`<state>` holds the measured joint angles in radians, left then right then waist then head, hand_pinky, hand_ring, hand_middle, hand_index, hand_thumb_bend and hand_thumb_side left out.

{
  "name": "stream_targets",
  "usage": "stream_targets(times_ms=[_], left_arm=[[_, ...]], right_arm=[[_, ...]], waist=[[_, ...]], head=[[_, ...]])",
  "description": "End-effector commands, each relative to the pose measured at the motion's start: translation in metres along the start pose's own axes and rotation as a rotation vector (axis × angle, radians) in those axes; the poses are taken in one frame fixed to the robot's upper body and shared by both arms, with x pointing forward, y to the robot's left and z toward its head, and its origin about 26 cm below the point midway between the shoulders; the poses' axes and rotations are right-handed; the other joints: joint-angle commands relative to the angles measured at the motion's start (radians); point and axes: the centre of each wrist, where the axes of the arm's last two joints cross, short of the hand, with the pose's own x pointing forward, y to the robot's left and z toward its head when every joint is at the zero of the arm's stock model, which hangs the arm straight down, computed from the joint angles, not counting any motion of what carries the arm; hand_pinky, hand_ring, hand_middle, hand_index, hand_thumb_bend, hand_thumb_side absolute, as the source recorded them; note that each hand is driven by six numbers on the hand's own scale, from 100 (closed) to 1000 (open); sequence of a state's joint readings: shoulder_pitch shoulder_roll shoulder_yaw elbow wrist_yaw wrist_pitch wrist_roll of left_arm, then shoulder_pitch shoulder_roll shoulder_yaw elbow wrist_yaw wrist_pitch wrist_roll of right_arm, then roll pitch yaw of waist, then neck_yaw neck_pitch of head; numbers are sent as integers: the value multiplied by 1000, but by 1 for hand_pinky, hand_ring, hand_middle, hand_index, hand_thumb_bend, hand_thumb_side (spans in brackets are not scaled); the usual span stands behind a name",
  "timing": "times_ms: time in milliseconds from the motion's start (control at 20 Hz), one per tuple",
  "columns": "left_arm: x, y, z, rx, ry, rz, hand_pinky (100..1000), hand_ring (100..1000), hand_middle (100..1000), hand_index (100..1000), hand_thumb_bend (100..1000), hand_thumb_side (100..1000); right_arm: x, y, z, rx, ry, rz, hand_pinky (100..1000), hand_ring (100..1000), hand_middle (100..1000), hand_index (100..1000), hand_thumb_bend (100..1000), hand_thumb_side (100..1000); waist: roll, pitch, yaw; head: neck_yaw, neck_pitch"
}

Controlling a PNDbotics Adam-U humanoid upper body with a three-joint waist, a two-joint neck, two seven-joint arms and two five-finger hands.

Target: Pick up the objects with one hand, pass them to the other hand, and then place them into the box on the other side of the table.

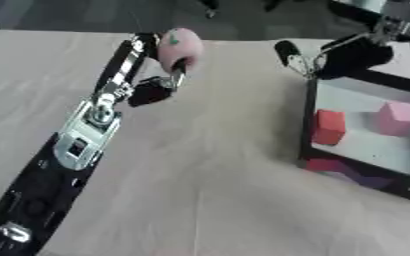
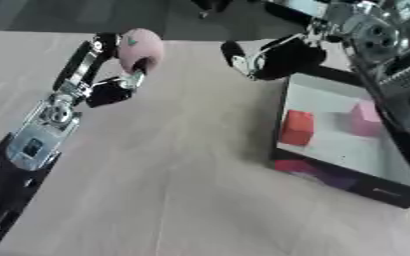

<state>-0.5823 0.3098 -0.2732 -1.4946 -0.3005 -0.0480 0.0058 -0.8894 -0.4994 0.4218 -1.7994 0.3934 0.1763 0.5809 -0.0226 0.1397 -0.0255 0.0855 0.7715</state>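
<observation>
Fingers partly behind pink ball

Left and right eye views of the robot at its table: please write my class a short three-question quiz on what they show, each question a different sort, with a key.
1. True or false: the left hand holds a pink ball above the table.
2. Which blocks lie inside the box?
A. a red block and a pink block
B. two green blocks
C. none
3. Fill in: the right hand is at the box's ____ corner, away from the camera.

Key
1. True; its fingers are curled round the ball.
2. A: the red block and the pink block.
3. Far.
</observation>
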Motion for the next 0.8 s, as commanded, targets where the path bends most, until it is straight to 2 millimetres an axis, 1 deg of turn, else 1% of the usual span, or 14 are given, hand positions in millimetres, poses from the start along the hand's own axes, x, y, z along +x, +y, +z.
stream_targets(times_ms=[50,350,800], left_arm=[[13,3,-7,9,-65,-15,698,596,524,487,100,207],[20,-5,-9,0,-104,-13,698,596,524,487,100,201],[25,-12,-14,-3,-139,-3,697,595,522,487,100,202]], right_arm=[[-2,-3,-7,5,13,32,962,1000,826,940,100,204],[-10,11,-27,41,40,52,956,1000,820,931,100,214],[-8,21,-46,40,65,76,951,1000,819,933,100,220]], waist=[[-12,-34,3],[-14,-33,11],[-18,-29,18]], head=[[-12,-1],[-29,-1],[-40,-1]])
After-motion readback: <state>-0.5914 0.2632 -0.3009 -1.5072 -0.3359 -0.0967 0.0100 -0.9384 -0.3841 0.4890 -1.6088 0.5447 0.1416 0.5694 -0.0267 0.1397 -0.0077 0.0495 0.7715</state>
